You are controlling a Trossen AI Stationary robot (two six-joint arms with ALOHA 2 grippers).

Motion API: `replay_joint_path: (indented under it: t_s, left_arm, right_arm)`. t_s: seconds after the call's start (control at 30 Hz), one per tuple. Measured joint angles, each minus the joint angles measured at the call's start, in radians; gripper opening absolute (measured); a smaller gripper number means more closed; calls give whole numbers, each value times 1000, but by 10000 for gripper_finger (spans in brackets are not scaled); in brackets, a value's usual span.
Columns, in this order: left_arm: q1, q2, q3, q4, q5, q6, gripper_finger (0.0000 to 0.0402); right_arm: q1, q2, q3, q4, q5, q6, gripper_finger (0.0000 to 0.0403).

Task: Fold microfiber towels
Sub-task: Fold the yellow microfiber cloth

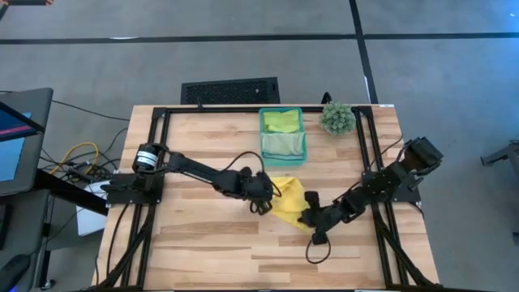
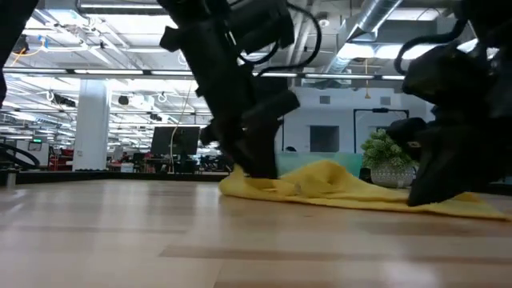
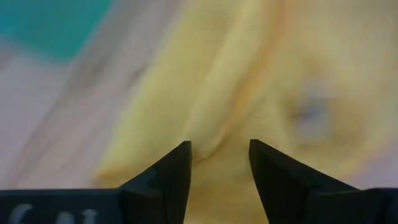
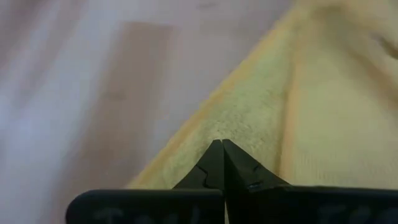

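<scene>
Yellow towel (image 1: 289, 199) bunched mid tabletop (image 1: 203, 243), just near of bin (image 1: 282, 134). Left claw (image 3: 219, 163) apart at its left edge, likely about to grab. Right claw (image 4: 217, 163) pinched together on right corner, on the move.

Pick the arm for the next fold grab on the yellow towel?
Probably left. The left gripper has its fingers open over the yellow towel, ready to close. The right gripper is shut at the towel's edge, on the move.
</scene>
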Motion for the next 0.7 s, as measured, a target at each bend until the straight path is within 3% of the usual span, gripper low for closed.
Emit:
replay_joint_path:
  t_s: [0.2,0.27,0.33,0.47,0.7]
  left_arm:
    - [-25,-19,135,-225,-123,-106,131]
    - [-46,-19,185,-284,-148,-123,125]
    - [-73,-19,231,-305,-186,-122,119]
    - [-128,-19,267,-240,-209,-33,112]
    - [-205,5,271,-98,-1,347,111]
  right_arm:
    - [67,-12,4,2,-303,-116,13]
    - [108,-44,0,-11,-347,-148,13]
    - [143,-81,-5,-36,-334,-173,13]
    - [190,-153,-2,-21,-173,-170,13]
    - [185,-144,-3,-10,-114,-170,13]
